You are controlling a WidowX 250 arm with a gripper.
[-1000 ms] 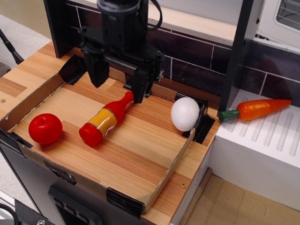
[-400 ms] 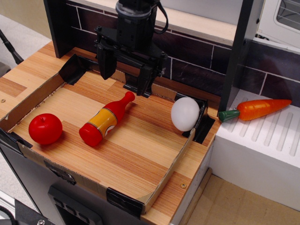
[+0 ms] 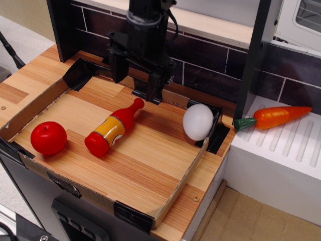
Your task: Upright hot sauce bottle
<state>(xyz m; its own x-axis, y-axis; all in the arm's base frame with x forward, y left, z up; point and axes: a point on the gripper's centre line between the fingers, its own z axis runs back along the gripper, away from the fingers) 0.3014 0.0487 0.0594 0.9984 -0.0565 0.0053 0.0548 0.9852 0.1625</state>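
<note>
The hot sauce bottle (image 3: 113, 127) lies on its side on the wooden board, cap pointing toward the back right and base toward the front left. It is glossy red with a yellow-orange label band. My black gripper (image 3: 135, 85) hangs above the back of the board, behind and above the bottle's cap. Its two fingers (image 3: 153, 89) stand apart with nothing between them. It is clear of the bottle.
A red apple (image 3: 48, 137) sits at the board's left. A white egg (image 3: 198, 122) sits at the right by the cardboard rim (image 3: 180, 183). An orange carrot (image 3: 273, 116) lies on the white rack to the right. A dark tiled wall (image 3: 210, 65) runs behind.
My gripper has come down and moved back and to the right, away from the bottle. The bottle, apple, egg and carrot have not moved.
</note>
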